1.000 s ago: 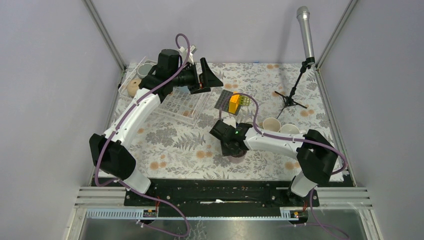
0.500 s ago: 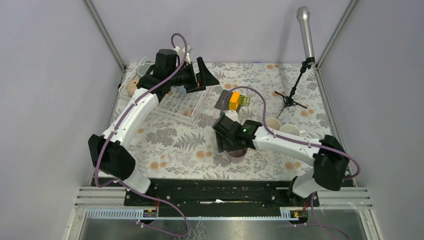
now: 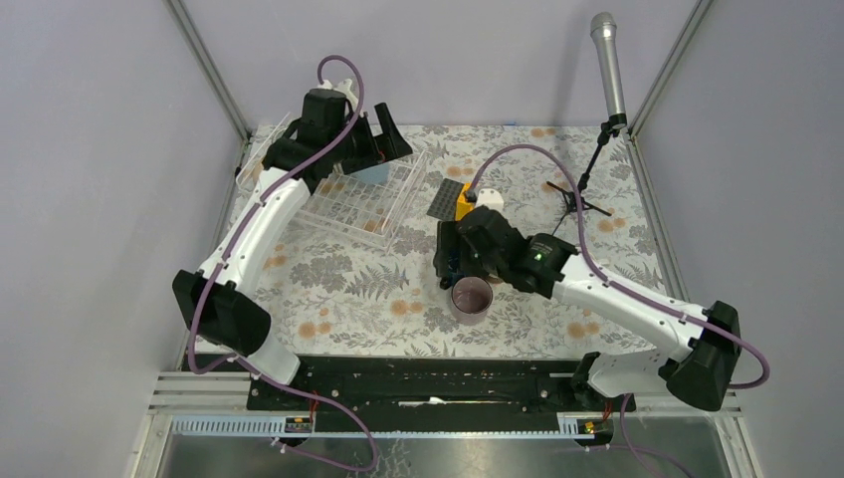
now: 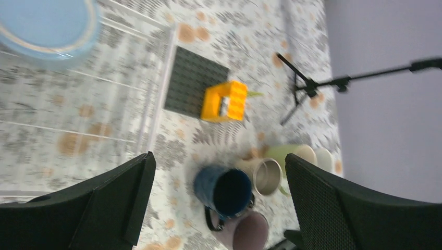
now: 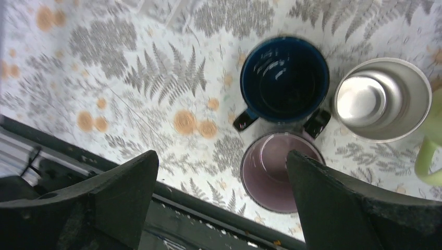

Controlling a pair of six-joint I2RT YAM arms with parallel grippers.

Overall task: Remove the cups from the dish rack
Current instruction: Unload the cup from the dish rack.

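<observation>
The dish rack (image 3: 343, 199) of clear bars stands at the back left, with a light blue cup (image 4: 47, 23) upside down in it. My left gripper (image 3: 381, 142) hangs open above that cup, with nothing between its fingers. On the cloth stand a navy cup (image 5: 284, 78), a steel cup (image 5: 382, 99), a pale green cup (image 4: 292, 153) and a mauve cup (image 3: 471, 299). My right gripper (image 5: 223, 172) is open above the cloth just left of the mauve cup (image 5: 276, 169), and its right finger overlaps the rim in the wrist view. The right arm hides the other unloaded cups in the top view.
A dark grey studded plate (image 4: 195, 83) carrying a yellow block (image 4: 225, 101) lies right of the rack. A microphone stand (image 3: 582, 199) is at the back right. The table's black front rail (image 5: 208, 219) runs just below the mauve cup.
My right gripper has opened and let go of the mauve cup, then pulled up and back from it. My left arm has swung back and left over the rack.
</observation>
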